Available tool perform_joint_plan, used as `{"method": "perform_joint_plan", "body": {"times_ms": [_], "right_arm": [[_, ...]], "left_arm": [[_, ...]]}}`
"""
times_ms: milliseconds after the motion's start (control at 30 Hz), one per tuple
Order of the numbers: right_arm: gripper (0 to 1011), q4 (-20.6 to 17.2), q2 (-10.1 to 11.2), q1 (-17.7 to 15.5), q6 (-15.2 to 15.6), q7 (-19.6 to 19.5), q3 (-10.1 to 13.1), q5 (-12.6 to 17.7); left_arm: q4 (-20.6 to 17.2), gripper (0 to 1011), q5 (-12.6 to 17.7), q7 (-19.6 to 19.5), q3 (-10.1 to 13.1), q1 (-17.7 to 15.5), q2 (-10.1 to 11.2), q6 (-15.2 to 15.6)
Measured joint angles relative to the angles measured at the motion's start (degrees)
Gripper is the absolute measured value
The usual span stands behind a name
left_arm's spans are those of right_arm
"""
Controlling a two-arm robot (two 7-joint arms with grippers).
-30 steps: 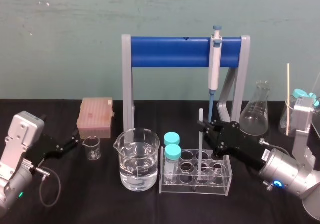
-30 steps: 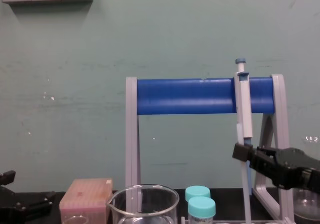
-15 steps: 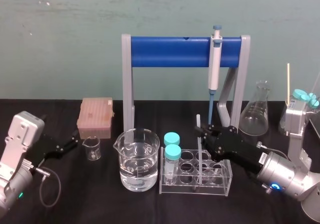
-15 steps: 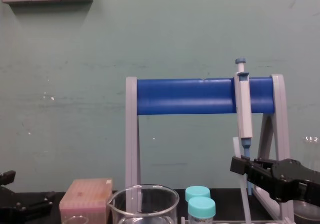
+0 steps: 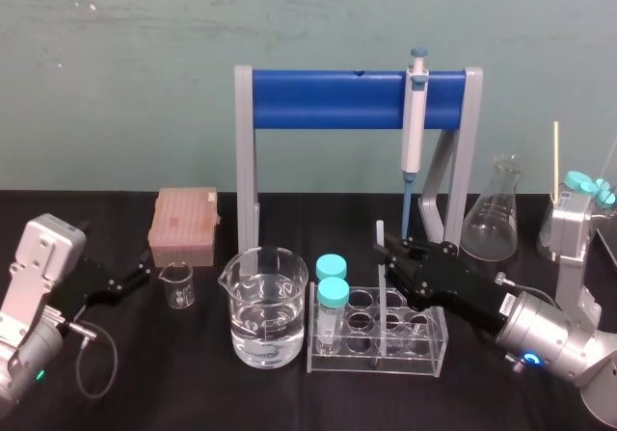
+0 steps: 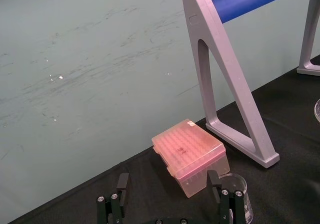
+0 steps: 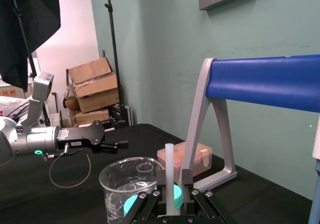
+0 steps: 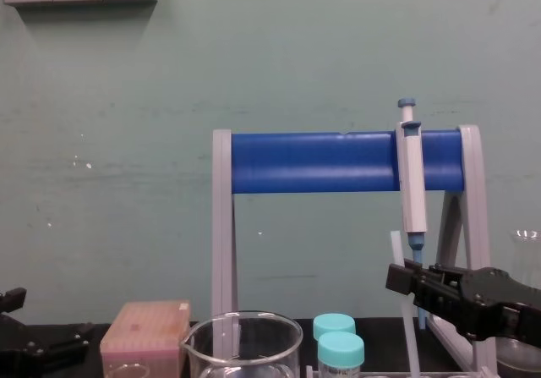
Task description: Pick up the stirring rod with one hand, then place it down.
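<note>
Down it comes: the right gripper (image 5: pixel 388 257), fingers clamped on the stirring rod (image 5: pixel 380 233), has sunk lower over the test-tube rack (image 5: pixel 429 354) — rod upright, foot in a well. Placing looks nearly done; release remains. Left gripper (image 5: pixel 135 279) sits parked beside the small beaker (image 5: pixel 177 286), fingers apart.

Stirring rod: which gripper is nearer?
Right. The right gripper grips the stirring rod over the test-tube rack; the left gripper sits apart, beside the small beaker.

black table (image 5: pixel 193 392), pink tip box (image 5: pixel 183 225), small beaker (image 5: pixel 177 284), large water beaker (image 5: pixel 268 301), tube rack (image 5: pixel 366 362), blue pipette stand (image 5: pixel 247 161), flask (image 5: pixel 492 214)
</note>
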Motion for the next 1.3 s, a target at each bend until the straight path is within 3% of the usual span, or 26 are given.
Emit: {"method": "perform_joint_plan", "body": {"times_ms": [633, 933, 1000, 1133, 1233, 1300], "right_arm": [[776, -0.14, 0.04, -0.06, 0.08, -0.03, 0.08, 0.19], [1003, -0.15, 0.04, -0.06, 0.08, -0.03, 0.08, 0.19], [1003, -0.55, 0.1, -0.15, 0.21, -0.28, 0.19, 0.19], [1003, -2.78, 0.41, -1.05, 0.83, -3.75, 1.71, 0.15], [1003, -5.35, 0.6, -2.61, 1.07, -9.05, 3.72, -0.79], [1003, -7.8, 0.73, -4.4, 1.6, -14.9, 5.5, -2.69]], "left_arm": [[0.0, 1000, 0.0, 0.0, 0.0, 0.0, 0.0, 0.0], [0.0, 1000, 0.0, 0.0, 0.0, 0.0, 0.0, 0.0], [0.0, 1000, 0.0, 0.0, 0.0, 0.0, 0.0, 0.0], [0.0, 1000, 0.0, 0.0, 0.0, 0.0, 0.0, 0.0], [0.0, 1000, 0.0, 0.0, 0.0, 0.0, 0.0, 0.0], [0.0, 1000, 0.0, 0.0, 0.0, 0.0, 0.0, 0.0]]}}
